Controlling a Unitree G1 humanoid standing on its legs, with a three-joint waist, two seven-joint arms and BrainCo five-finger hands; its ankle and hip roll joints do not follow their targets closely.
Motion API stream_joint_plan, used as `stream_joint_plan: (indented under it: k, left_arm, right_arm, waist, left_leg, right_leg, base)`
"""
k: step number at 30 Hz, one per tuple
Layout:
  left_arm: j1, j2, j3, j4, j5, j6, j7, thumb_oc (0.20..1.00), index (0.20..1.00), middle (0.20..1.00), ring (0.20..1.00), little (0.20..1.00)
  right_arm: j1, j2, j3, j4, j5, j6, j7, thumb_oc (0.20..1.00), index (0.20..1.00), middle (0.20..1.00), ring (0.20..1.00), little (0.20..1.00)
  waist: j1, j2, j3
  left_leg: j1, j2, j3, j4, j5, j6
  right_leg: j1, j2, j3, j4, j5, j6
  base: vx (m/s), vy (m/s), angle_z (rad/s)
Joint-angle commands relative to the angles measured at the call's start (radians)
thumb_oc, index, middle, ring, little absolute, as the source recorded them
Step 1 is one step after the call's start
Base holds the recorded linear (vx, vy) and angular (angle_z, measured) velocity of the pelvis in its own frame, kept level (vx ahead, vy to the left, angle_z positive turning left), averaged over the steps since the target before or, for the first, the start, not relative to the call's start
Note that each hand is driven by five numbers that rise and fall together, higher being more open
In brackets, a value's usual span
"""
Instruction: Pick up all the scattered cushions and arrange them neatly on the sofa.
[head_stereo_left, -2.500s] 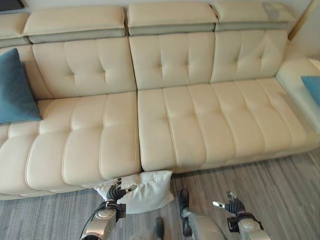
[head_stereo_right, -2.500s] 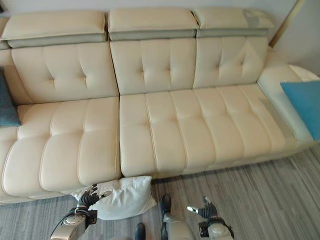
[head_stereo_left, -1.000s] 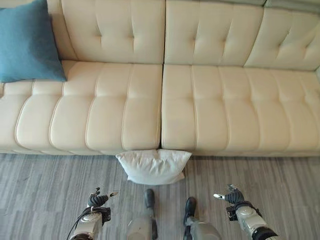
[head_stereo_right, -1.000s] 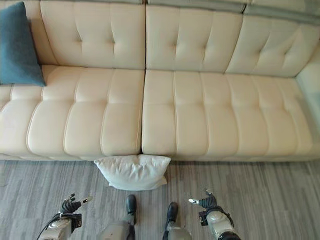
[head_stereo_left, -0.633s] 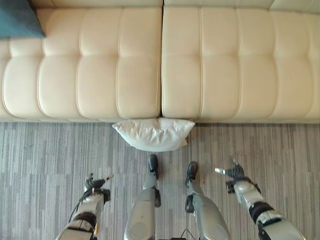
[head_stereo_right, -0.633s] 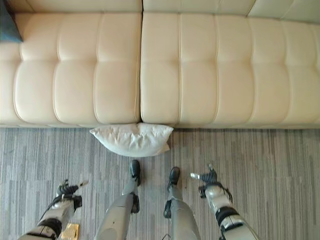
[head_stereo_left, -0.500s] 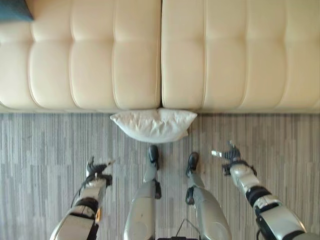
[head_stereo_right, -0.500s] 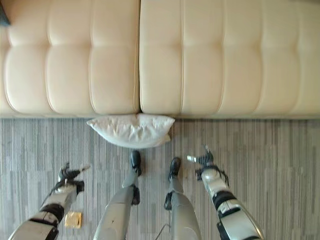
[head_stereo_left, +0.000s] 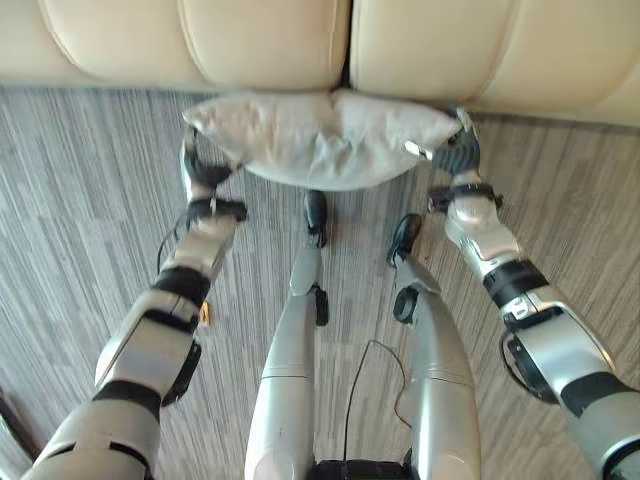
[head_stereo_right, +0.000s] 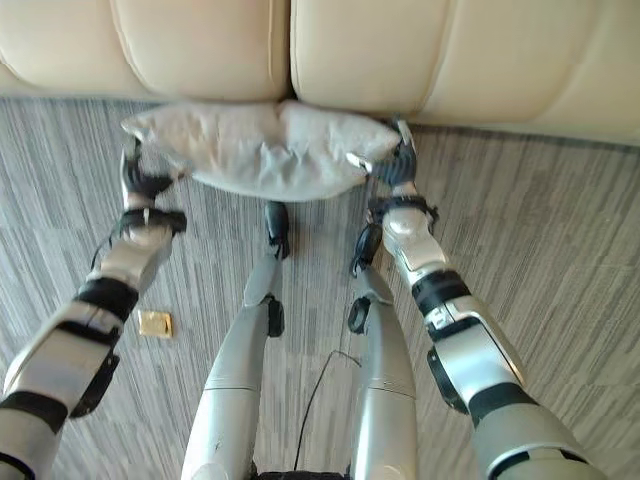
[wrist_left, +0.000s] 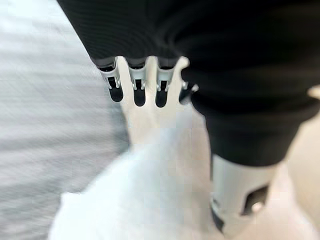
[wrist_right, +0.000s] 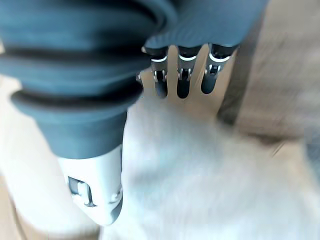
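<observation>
Cushion (head_stereo_left: 325, 138), white, on the floor (head_stereo_left: 80, 200) hard against the front of the sofa (head_stereo_left: 270, 40), at the seam between two seat sections. Left hand (head_stereo_left: 200, 172) set at one end and right hand (head_stereo_left: 455, 155) at the other, fingers (wrist_left: 137, 82) straight and spread over the fabric in both wrist views, curled round nothing.

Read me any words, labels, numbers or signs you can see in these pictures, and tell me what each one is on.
There is no readable text.
The white cushion, the cream sofa and the grey striped floor carry no print.
The small yellow object on the floor is too small to show any marking.
</observation>
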Motion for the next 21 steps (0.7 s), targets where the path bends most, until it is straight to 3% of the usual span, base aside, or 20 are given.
stream_joint_plan:
  k: [1, 2, 3, 4, 5, 6, 7, 8, 9, 10, 14, 21]
  left_arm:
    - [0.026, -0.082, -0.001, -0.008, -0.015, -0.047, -0.011, 1.000, 1.000, 1.000, 1.000, 1.000]
    - [0.020, -0.081, 0.000, -0.007, -0.015, -0.047, -0.012, 1.000, 1.000, 1.000, 1.000, 1.000]
    - [-0.031, -0.158, -0.020, 0.011, -0.086, -0.069, -0.026, 1.000, 1.000, 1.000, 1.000, 1.000]
    - [-0.033, -0.158, -0.020, 0.011, -0.086, -0.069, -0.026, 1.000, 1.000, 1.000, 1.000, 1.000]
    - [-0.061, -0.235, -0.041, 0.008, -0.137, -0.081, -0.044, 1.000, 1.000, 1.000, 1.000, 1.000]
    - [-0.067, -0.234, -0.041, 0.009, -0.138, -0.081, -0.044, 0.752, 0.752, 0.752, 0.752, 0.752]
    - [-0.082, -0.304, -0.051, -0.009, -0.190, -0.102, -0.064, 0.203, 0.203, 0.203, 0.203, 0.203]
    - [-0.083, -0.304, -0.052, -0.009, -0.190, -0.102, -0.064, 0.200, 0.200, 0.200, 0.200, 0.200]
    - [-0.082, -0.338, -0.055, -0.030, -0.222, -0.117, -0.080, 0.200, 0.200, 0.200, 0.200, 0.200]
    - [-0.072, -0.369, -0.056, -0.055, -0.244, -0.131, -0.087, 0.200, 0.200, 0.200, 0.200, 0.200]
    - [-0.026, -0.449, -0.058, -0.113, -0.292, -0.160, -0.112, 0.200, 0.200, 0.200, 0.200, 0.200]
    - [0.073, -0.466, -0.053, -0.187, -0.298, -0.175, -0.134, 0.200, 0.200, 0.200, 0.200, 0.200]
  right_arm:
    - [0.041, 0.048, 0.035, -0.018, 0.103, -0.075, -0.012, 1.000, 1.000, 1.000, 1.000, 1.000]
    - [0.035, 0.047, 0.034, -0.016, 0.103, -0.075, -0.011, 1.000, 1.000, 1.000, 1.000, 1.000]
    - [-0.021, 0.085, 0.036, 0.013, 0.151, -0.091, -0.010, 1.000, 1.000, 1.000, 1.000, 1.000]
    - [-0.023, 0.085, 0.036, 0.013, 0.151, -0.091, -0.009, 1.000, 1.000, 1.000, 1.000, 1.000]
    - [-0.056, 0.112, 0.036, 0.016, 0.177, -0.108, -0.020, 1.000, 1.000, 1.000, 1.000, 1.000]
    - [-0.062, 0.110, 0.035, 0.017, 0.177, -0.108, -0.020, 1.000, 1.000, 1.000, 1.000, 1.000]
    - [-0.073, 0.135, 0.022, 0.021, 0.204, -0.126, -0.019, 0.953, 0.953, 0.953, 0.953, 0.953]
    - [-0.073, 0.134, 0.021, 0.021, 0.204, -0.126, -0.019, 0.834, 0.834, 0.834, 0.834, 0.834]
    - [-0.069, 0.141, 0.014, 0.014, 0.208, -0.137, -0.015, 0.322, 0.322, 0.322, 0.322, 0.322]
    - [-0.060, 0.148, -0.006, 0.005, 0.215, -0.153, -0.015, 0.200, 0.200, 0.200, 0.200, 0.200]
    - [-0.002, 0.197, -0.073, -0.029, 0.297, -0.220, 0.010, 0.200, 0.200, 0.200, 0.200, 0.200]
    - [0.111, 0.235, -0.102, -0.100, 0.314, -0.249, 0.044, 0.200, 0.200, 0.200, 0.200, 0.200]
  waist:
    - [-0.017, 0.006, -0.054]
    - [-0.017, 0.006, -0.054]
    - [-0.019, 0.005, -0.054]
    - [-0.019, 0.005, -0.054]
    - [-0.023, 0.002, -0.054]
    - [-0.023, 0.002, -0.054]
    - [-0.029, -0.001, -0.054]
    - [-0.028, -0.001, -0.054]
    - [-0.030, -0.003, -0.054]
    - [-0.033, -0.002, -0.054]
    - [-0.041, 0.004, -0.054]
    - [-0.053, -0.005, -0.054]
  left_leg:
    - [-0.062, -0.006, -0.015, 0.202, -0.218, -0.056]
    - [-0.074, -0.006, -0.015, 0.208, -0.215, -0.055]
    - [-0.117, -0.012, -0.019, 0.219, -0.214, -0.056]
    - [-0.120, -0.012, -0.019, 0.220, -0.214, -0.056]
    - [-0.136, -0.014, -0.017, 0.221, -0.215, -0.058]
    - [-0.147, -0.015, -0.017, 0.224, -0.211, -0.057]
    - [-0.168, -0.018, -0.020, 0.228, -0.210, -0.057]
    - [-0.169, -0.018, -0.019, 0.230, -0.211, -0.057]
    - [-0.171, -0.018, -0.018, 0.231, -0.213, -0.055]
    - [-0.178, -0.019, -0.017, 0.236, -0.214, -0.050]
    - [-0.142, -0.016, -0.007, 0.221, -0.216, -0.046]
    - [0.005, 0.002, 0.010, 0.146, -0.210, -0.047]
  right_leg:
    - [-0.017, 0.021, 0.113, -0.088, 0.008, 0.030]
    - [-0.030, 0.020, 0.114, -0.081, 0.009, 0.030]
    - [-0.083, 0.021, 0.129, -0.058, 0.003, 0.027]
    - [-0.086, 0.021, 0.129, -0.056, 0.003, 0.028]
    - [-0.111, 0.025, 0.141, -0.052, -0.001, 0.026]
    - [-0.123, 0.024, 0.142, -0.047, 0.002, 0.026]
    - [-0.144, 0.028, 0.149, -0.046, 0.004, 0.026]
    - [-0.147, 0.028, 0.150, -0.044, 0.004, 0.026]
    - [-0.152, 0.030, 0.152, -0.047, 0.005, 0.027]
    - [-0.159, 0.034, 0.156, -0.048, 0.007, 0.026]
    - [-0.126, 0.042, 0.161, -0.068, 0.018, 0.032]
    - [0.012, 0.056, 0.151, -0.157, 0.051, 0.047]
  base:
    - [0.03, 0.002, 0.21]
    - [0.04, -0.001, 0.16]
    - [0.02, -0.009, 0.10]
    - [0.05, -0.031, 0.08]
    - [0.00, 0.000, 0.00]
    - [0.03, -0.044, 0.00]
    - [0.00, 0.000, 0.00]
    - [0.02, -0.032, 0.03]
    - [0.00, 0.000, 0.00]
    - [0.00, 0.000, 0.00]
    - [-0.01, -0.028, -0.06]
    - [-0.03, -0.018, -0.14]
